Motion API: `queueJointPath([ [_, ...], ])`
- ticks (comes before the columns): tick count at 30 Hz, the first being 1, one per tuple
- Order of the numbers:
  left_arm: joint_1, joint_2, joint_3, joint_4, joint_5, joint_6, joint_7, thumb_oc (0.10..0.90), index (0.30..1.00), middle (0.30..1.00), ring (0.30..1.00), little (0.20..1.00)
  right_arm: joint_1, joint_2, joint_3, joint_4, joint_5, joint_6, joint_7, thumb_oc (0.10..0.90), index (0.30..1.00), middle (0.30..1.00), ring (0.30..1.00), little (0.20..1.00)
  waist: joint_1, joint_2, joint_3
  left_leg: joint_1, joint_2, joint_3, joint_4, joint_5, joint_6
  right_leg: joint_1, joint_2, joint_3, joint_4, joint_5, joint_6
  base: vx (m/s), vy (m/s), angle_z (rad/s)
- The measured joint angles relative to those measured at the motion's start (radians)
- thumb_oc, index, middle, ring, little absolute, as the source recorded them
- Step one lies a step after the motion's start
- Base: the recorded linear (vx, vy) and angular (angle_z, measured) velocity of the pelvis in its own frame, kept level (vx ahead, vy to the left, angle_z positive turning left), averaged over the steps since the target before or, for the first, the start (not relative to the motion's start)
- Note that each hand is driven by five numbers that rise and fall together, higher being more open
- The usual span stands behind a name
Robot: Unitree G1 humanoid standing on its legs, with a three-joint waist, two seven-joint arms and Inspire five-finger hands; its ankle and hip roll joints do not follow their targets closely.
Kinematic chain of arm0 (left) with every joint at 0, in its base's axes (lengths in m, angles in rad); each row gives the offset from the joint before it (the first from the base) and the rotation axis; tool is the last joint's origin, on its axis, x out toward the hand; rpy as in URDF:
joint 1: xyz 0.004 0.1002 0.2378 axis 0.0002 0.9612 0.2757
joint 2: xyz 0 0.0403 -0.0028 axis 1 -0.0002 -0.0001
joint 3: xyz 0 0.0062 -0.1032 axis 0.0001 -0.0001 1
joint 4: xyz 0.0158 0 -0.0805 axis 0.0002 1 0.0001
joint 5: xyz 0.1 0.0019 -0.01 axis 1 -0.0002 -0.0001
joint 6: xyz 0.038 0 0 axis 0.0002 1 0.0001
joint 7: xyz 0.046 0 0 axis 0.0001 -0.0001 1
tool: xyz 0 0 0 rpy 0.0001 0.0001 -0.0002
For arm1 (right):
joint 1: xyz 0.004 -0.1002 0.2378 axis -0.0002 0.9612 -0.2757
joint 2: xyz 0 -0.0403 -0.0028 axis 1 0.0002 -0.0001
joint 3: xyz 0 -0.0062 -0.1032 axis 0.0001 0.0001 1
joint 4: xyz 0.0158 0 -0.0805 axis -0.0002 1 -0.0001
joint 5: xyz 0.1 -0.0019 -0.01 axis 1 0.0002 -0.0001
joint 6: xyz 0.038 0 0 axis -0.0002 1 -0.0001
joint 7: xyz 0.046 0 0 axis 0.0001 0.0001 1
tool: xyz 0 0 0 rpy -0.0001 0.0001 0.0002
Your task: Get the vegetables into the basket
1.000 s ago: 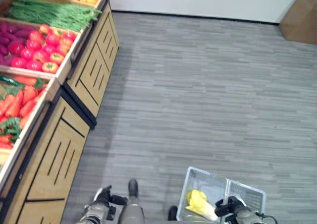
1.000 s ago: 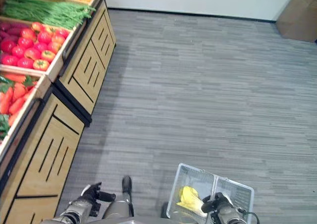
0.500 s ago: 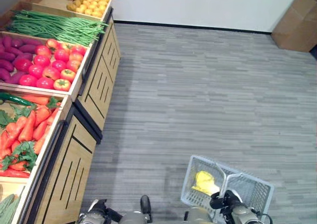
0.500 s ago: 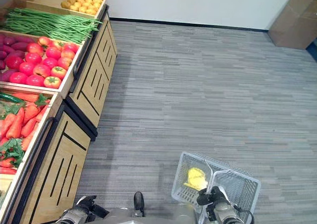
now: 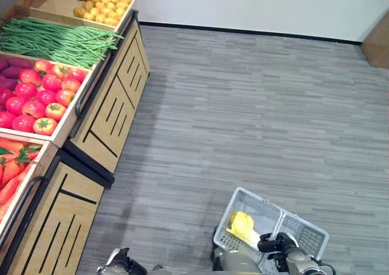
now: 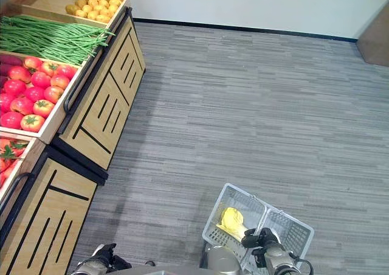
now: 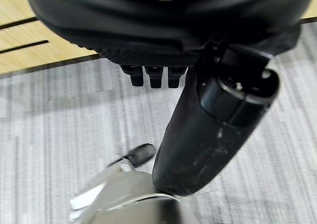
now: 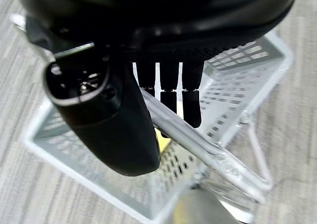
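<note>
Under curled right hand [image 8: 124, 115] fingers [image 8: 190, 102]: basket [image 8: 237, 90] handle [image 8: 198, 142].

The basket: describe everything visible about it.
The basket is a white, perforated plastic shopping basket with clear handles, hanging tilted above the grey floor on the robot's right. The right hand has its fingers curled round one handle. Inside lies a yellow vegetable, near the left end.

Free: grey floor [image 5: 255, 104] open across centre and right of frame | Obstacle: wooden produce stand [image 5: 103, 114] along left edge | Obstacle: basket [image 5: 304, 232] at lower right, handle [image 8: 198, 140] crossing its top
</note>
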Motion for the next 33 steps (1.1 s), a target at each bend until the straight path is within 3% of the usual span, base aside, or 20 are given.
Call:
queueJointPath([
  [2, -0.055, -0.031, -0.021, 0.019, -0.002, -0.002, 0.001, 0.9, 1.0, 1.0, 1.0, 1.0, -0.017, -0.009, 0.037, 0.054, 0.004, 0.01, -0.001, 0.4, 0.3, 0.3, 0.3, 0.3, -0.001, 0.004, -0.001, -0.085, 0.013, -0.082, 0.115, 0.056, -0.093, 0.011, -0.006, -0.052, 0.031, -0.081, 0.003, 0.4, -0.419, 0.7],
  [4, -0.047, -0.024, 0.02, 0.012, -0.021, -0.017, 0.001, 0.9, 1.0, 1.0, 1.0, 1.0, -0.005, -0.017, 0.073, 0.019, -0.006, 0.003, 0.011, 0.4, 0.3, 0.3, 0.3, 0.3, 0.027, 0.014, -0.005, -0.139, 0.067, -0.124, 0.182, 0.092, -0.106, 0.013, 0.057, -0.08, 0.033, -0.119, -0.071, 0.26, -0.326, 0.44],
  [5, -0.054, -0.024, 0.058, 0.004, -0.047, -0.023, 0.004, 0.9, 1.0, 1.0, 1.0, 1.0, -0.006, -0.017, 0.098, 0.022, -0.013, 0.003, 0.02, 0.4, 0.3, 0.3, 0.3, 0.3, 0.053, -0.008, 0.003, -0.211, 0.07, -0.171, 0.31, 0.153, -0.106, 0.036, 0.071, -0.094, 0.033, -0.13, -0.111, 0.13, -0.197, 0.27],
  [6, -0.056, -0.024, 0.079, -0.018, -0.06, -0.029, 0.003, 0.9, 1.0, 1.0, 1.0, 1.0, -0.009, -0.024, 0.124, 0.036, -0.018, 0.005, 0.021, 0.4, 0.3, 0.3, 0.3, 0.3, 0.067, -0.029, 0.007, -0.255, 0.053, -0.179, 0.417, 0.146, -0.117, 0.053, 0.071, -0.095, 0.042, -0.138, -0.123, 0.12, -0.112, 0.23],
  [7, -0.062, -0.027, 0.084, -0.019, -0.061, -0.029, -0.001, 0.9, 1.0, 1.0, 1.0, 1.0, -0.012, -0.032, 0.139, 0.03, -0.033, -0.004, 0.021, 0.4, 0.3, 0.3, 0.3, 0.3, 0.068, -0.038, 0.01, -0.273, 0.026, -0.171, 0.44, 0.103, -0.112, 0.064, 0.068, -0.091, 0.051, -0.138, -0.122, 0.12, -0.059, 0.23],
  [8, -0.072, -0.026, 0.081, -0.019, -0.058, -0.029, 0.0, 0.9, 1.0, 1.0, 1.0, 1.0, -0.012, -0.031, 0.141, 0.033, -0.04, -0.006, 0.018, 0.4, 0.3, 0.3, 0.3, 0.3, 0.052, -0.047, 0.008, -0.292, 0.014, -0.132, 0.369, 0.061, -0.096, 0.077, 0.067, -0.099, 0.047, -0.14, -0.119, 0.14, 0.001, 0.44],
  [10, -0.085, -0.017, 0.065, -0.021, -0.058, -0.027, 0.002, 0.9, 1.0, 1.0, 1.0, 1.0, -0.017, -0.026, 0.142, 0.05, -0.041, 0.005, 0.019, 0.4, 0.3, 0.3, 0.3, 0.3, 0.057, -0.078, 0.015, -0.317, 0.009, -0.104, 0.067, 0.052, -0.085, 0.084, 0.078, -0.075, 0.029, -0.145, -0.111, 0.19, 0.071, 0.32],
  [11, -0.084, -0.001, 0.079, -0.024, -0.083, -0.025, 0.0, 0.9, 1.0, 1.0, 1.0, 1.0, -0.025, -0.019, 0.141, 0.049, -0.041, 0.002, 0.018, 0.4, 0.3, 0.3, 0.3, 0.3, 0.065, -0.089, 0.017, -0.362, 0.006, -0.105, -0.045, 0.074, -0.057, 0.087, 0.092, -0.035, 0.026, -0.151, -0.101, 0.22, 0.17, -0.34],
  [12, -0.094, 0.004, 0.078, -0.028, -0.089, -0.032, -0.001, 0.9, 1.0, 1.0, 1.0, 1.0, -0.033, -0.011, 0.137, 0.058, -0.041, 0.004, 0.016, 0.4, 0.3, 0.3, 0.3, 0.3, 0.087, -0.098, 0.016, -0.386, 0.007, -0.103, -0.121, 0.112, -0.056, 0.089, 0.105, 0.009, 0.023, -0.154, -0.096, 0.17, 0.175, -0.66],
  [13, -0.096, 0.004, 0.078, -0.045, -0.095, -0.041, -0.001, 0.9, 1.0, 1.0, 1.0, 1.0, -0.047, -0.003, 0.14, 0.068, -0.042, 0.004, 0.016, 0.4, 0.3, 0.3, 0.3, 0.3, 0.098, -0.1, 0.018, -0.424, 0.008, -0.09, -0.121, 0.15, -0.055, 0.099, 0.117, 0.021, 0.019, -0.154, -0.096, 0.2, 0.235, -0.93],
  [14, -0.103, 0.008, 0.075, -0.053, -0.091, -0.042, 0.0, 0.9, 1.0, 1.0, 1.0, 1.0, -0.047, 0.004, 0.145, 0.061, -0.044, 0.003, 0.012, 0.4, 0.3, 0.3, 0.3, 0.3, 0.097, -0.097, 0.019, -0.436, 0.019, -0.004, -0.118, 0.182, -0.039, 0.119, 0.124, 0.018, 0.009, -0.154, -0.096, 0.17, 0.274, -0.92],
  [17, -0.101, 0.003, 0.066, -0.036, -0.076, -0.024, 0.0, 0.9, 1.0, 1.0, 1.0, 1.0, -0.046, -0.003, 0.138, 0.07, -0.049, 0.003, 0.01, 0.4, 0.3, 0.3, 0.3, 0.3, 0.054, -0.081, 0.015, -0.39, -0.007, 0.099, -0.056, 0.183, -0.007, 0.148, 0.096, 0.064, 0.005, -0.16, -0.087, 0.15, 0.307, -0.93],
  [18, -0.103, -0.001, 0.066, -0.021, -0.073, -0.018, 0.0, 0.9, 1.0, 1.0, 1.0, 1.0, -0.041, -0.007, 0.13, 0.073, -0.049, 0.006, 0.009, 0.4, 0.3, 0.3, 0.3, 0.3, 0.041, -0.073, 0.013, -0.365, -0.018, 0.115, -0.059, 0.177, 0.002, 0.15, 0.087, 0.071, 0.005, -0.162, -0.08, 0.14, 0.31, -0.58],
  [20, -0.103, -0.038, 0.031, 0.01, -0.044, -0.005, 0.0, 0.9, 1.0, 1.0, 1.0, 1.0, 0.019, -0.03, 0.065, 0.073, -0.044, 0.015, 0.002, 0.4, 0.3, 0.3, 0.3, 0.3, 0.023, -0.018, 0.002, -0.289, -0.038, 0.116, -0.093, 0.16, 0.047, 0.167, 0.065, 0.077, 0.005, -0.182, -0.034, 0.13, 0.333, -0.1],
  [22, -0.102, -0.037, -0.002, 0.012, -0.043, 0.0, 0.0, 0.9, 1.0, 1.0, 1.0, 1.0, 0.042, -0.024, 0.035, 0.087, -0.034, 0.025, -0.01, 0.4, 0.3, 0.3, 0.3, 0.3, 0.027, -0.013, 0.002, -0.26, -0.091, 0.114, -0.114, 0.133, 0.108, 0.156, 0.011, 0.069, 0.059, -0.195, -0.006, 0.1, 0.306, 0.11],
  [25, -0.1, -0.012, -0.012, 0.007, -0.042, 0.0, 0.005, 0.9, 1.0, 1.0, 1.0, 1.0, 0.037, -0.021, 0.041, 0.055, -0.04, 0.016, -0.009, 0.4, 0.3, 0.3, 0.3, 0.3, 0.055, -0.014, -0.007, -0.229, -0.165, 0.107, -0.113, 0.085, 0.147, 0.098, -0.089, 0.069, 0.213, -0.265, 0.07, 0.05, 0.165, 0.08],
  [26, -0.1, 0.009, -0.012, -0.001, -0.041, 0.0, 0.005, 0.9, 1.0, 1.0, 1.0, 1.0, 0.025, -0.018, 0.059, 0.045, -0.043, 0.014, -0.008, 0.4, 0.3, 0.3, 0.3, 0.3, 0.064, -0.014, -0.007, -0.23, -0.178, 0.102, -0.113, 0.086, 0.151, 0.087, -0.117, 0.071, 0.193, -0.271, 0.078, 0.11, 0.336, 0.19],
  [27, -0.092, 0.032, -0.012, -0.011, -0.041, 0.003, 0.006, 0.9, 1.0, 1.0, 1.0, 1.0, 0.027, -0.009, 0.058, 0.034, -0.05, 0.015, -0.002, 0.4, 0.3, 0.3, 0.3, 0.3, 0.084, -0.04, -0.018, -0.226, -0.21, 0.099, -0.109, 0.077, 0.18, 0.083, -0.163, 0.067, 0.172, -0.176, 0.12, 0.13, 0.383, 0.36],
  [28, -0.079, 0.044, -0.011, -0.018, -0.041, 0.003, 0.005, 0.9, 1.0, 1.0, 1.0, 1.0, 0.024, -0.002, 0.058, 0.035, -0.051, 0.016, -0.001, 0.4, 0.3, 0.3, 0.3, 0.3, 0.087, -0.056, -0.029, -0.222, -0.228, 0.092, -0.112, 0.07, 0.184, 0.094, -0.183, 0.067, 0.188, -0.195, 0.144, 0.07, 0.199, 0.38],
  [33, -0.035, 0.037, -0.01, -0.016, -0.042, 0.003, 0.0, 0.9, 1.0, 1.0, 1.0, 1.0, 0.022, 0.013, 0.083, 0.045, -0.071, 0.021, -0.001, 0.4, 0.3, 0.3, 0.3, 0.3, 0.137, -0.072, -0.06, -0.191, -0.225, 0.062, -0.112, 0.043, 0.184, 0.073, -0.197, 0.068, 0.305, -0.201, 0.149, 0.05, 0.116, 0.18],
])
